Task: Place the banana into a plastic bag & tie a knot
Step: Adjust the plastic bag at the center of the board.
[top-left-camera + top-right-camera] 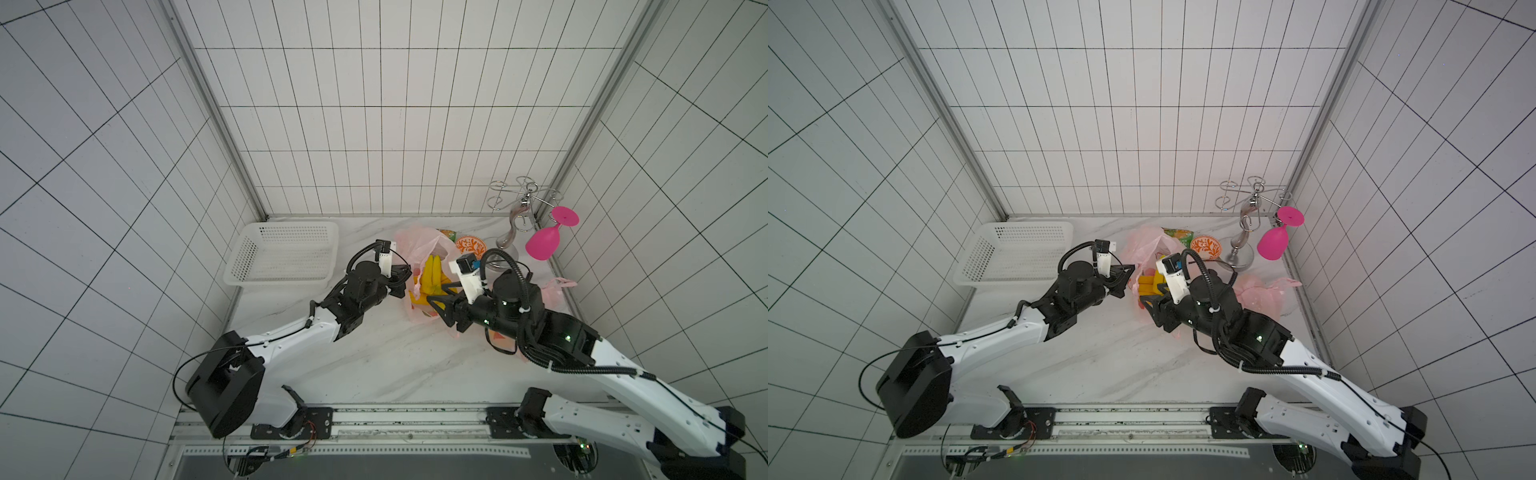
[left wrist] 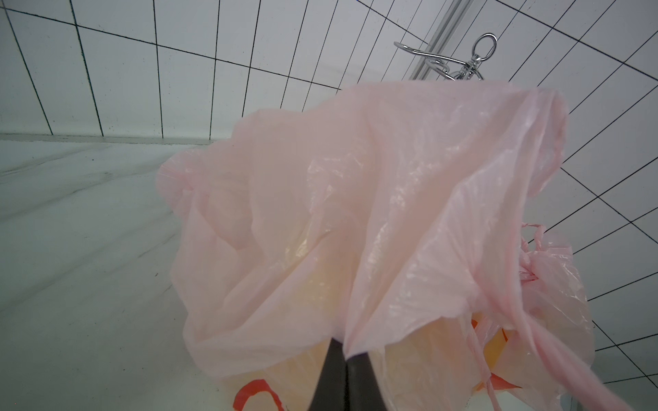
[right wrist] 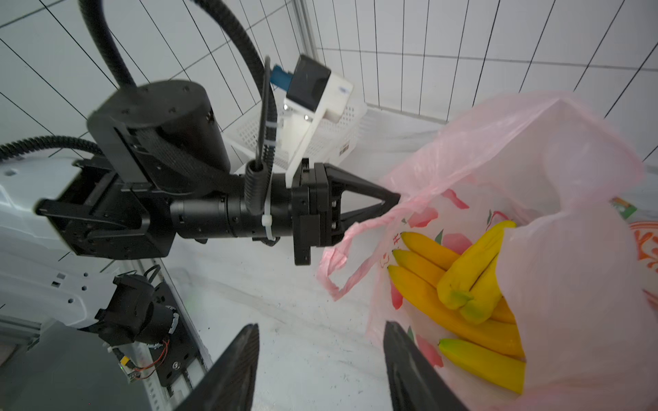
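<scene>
Two grippers work at one pink bag (image 3: 534, 160). The left gripper (image 3: 393, 197) is clamped on the bag's rim and holds its mouth up. The right gripper (image 3: 320, 331) has its jaws apart and holds nothing. Several bananas lie inside the bag, just ahead of the right gripper. Beyond the grippers stand one basket (image 1: 286, 253), one rack (image 1: 515, 224), one pink glass (image 1: 544, 243) and one bowl (image 1: 470, 245).

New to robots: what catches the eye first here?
Yellow bananas in the pink plastic bag mid-table, its rim pinched by the left gripper, the right gripper open beside it. Then the hot-pink goblet hanging on the metal rack in the back right corner.
</scene>
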